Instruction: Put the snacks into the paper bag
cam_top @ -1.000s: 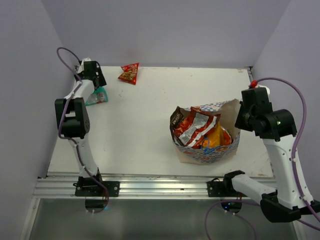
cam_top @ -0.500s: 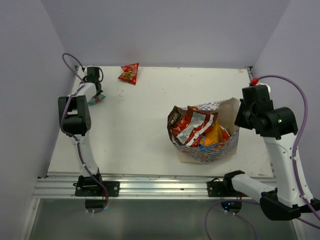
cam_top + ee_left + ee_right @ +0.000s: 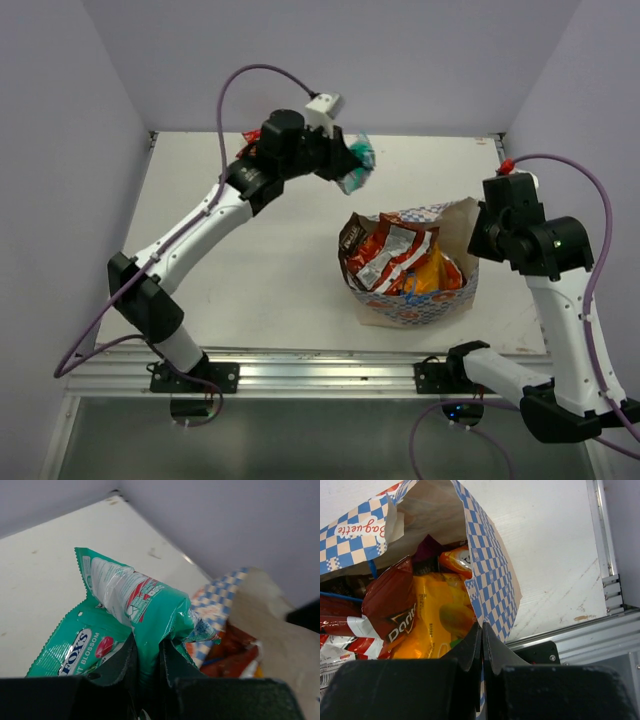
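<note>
— What changed?
— The left gripper (image 3: pixel 147 662) has lifted the teal packet (image 3: pixel 145 605) off the table and swung across, pinching it; the paper bag (image 3: pixel 222 597) lies just ahead and below.
— The right gripper (image 3: pixel 481 639)?
— Pressed together on the bag's wall, unmoved. A drop looks next.

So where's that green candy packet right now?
In the overhead view, the teal packet is pinched in the left gripper, toward the back of the table, just beyond the paper bag.
</note>
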Available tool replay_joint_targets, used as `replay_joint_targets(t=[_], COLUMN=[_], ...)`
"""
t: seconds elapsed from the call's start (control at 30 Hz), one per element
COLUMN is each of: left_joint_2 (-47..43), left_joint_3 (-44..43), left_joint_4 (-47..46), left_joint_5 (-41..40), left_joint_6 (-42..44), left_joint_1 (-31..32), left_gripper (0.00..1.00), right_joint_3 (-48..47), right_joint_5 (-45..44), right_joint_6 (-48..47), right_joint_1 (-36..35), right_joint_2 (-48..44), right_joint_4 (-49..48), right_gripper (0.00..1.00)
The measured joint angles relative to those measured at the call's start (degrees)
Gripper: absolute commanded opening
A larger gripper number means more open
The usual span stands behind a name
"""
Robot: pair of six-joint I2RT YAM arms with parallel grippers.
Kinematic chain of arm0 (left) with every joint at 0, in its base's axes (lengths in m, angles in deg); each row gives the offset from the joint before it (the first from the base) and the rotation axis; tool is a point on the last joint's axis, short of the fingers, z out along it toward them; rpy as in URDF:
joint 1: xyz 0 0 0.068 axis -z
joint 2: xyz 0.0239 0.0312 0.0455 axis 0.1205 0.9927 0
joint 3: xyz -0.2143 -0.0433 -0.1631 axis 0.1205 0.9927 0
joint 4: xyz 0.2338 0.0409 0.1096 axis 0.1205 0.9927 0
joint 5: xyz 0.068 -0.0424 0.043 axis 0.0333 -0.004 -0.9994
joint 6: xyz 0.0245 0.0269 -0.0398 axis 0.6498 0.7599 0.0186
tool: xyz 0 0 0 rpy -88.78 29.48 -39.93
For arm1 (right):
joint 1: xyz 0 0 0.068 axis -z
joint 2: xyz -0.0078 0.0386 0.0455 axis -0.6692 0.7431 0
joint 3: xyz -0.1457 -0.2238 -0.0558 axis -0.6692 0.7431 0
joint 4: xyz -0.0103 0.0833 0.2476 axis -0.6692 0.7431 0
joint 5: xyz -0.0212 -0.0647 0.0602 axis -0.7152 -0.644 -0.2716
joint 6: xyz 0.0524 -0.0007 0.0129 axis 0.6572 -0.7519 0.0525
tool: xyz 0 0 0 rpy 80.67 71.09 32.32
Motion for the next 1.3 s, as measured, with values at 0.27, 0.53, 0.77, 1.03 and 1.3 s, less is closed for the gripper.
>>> replay_joint_targets(t=[0.27,0.53,0.77,1.03,1.3], left_joint_2=[4.31,9.14,8.81,10.45,12.63], left_joint_3=[-1.03,-2.47,-7.65,-10.12,-10.67], left_joint_4=[2.43,6.38,12.28,17.11,17.33], left_joint_5=[3.13,-2.99,-8.04,-6.84,-12.15], left_joint_6=[-0.37,4.13,5.86,5.86,6.78], left_joint_1=[17.05,26.49,34.91,36.2,36.22], left_gripper=[0.0,0.0,0.0,0.0,0.08], right_joint_3=[1.49,2.43,3.08,3.34,3.34], right_joint_5=[1.25,1.42,1.86,2.27,2.25], right_joint_6=[-0.02,-0.13,-0.24,-0.39,-0.5], right_joint_1=[0.02,0.02,0.02,0.02,0.02], right_joint_2=[-1.03,-2.03,-2.91,-3.37,-3.43], right_joint_4=[-0.2,0.24,0.96,0.96,1.11], right_gripper=[0.0,0.0,0.0,0.0,0.0])
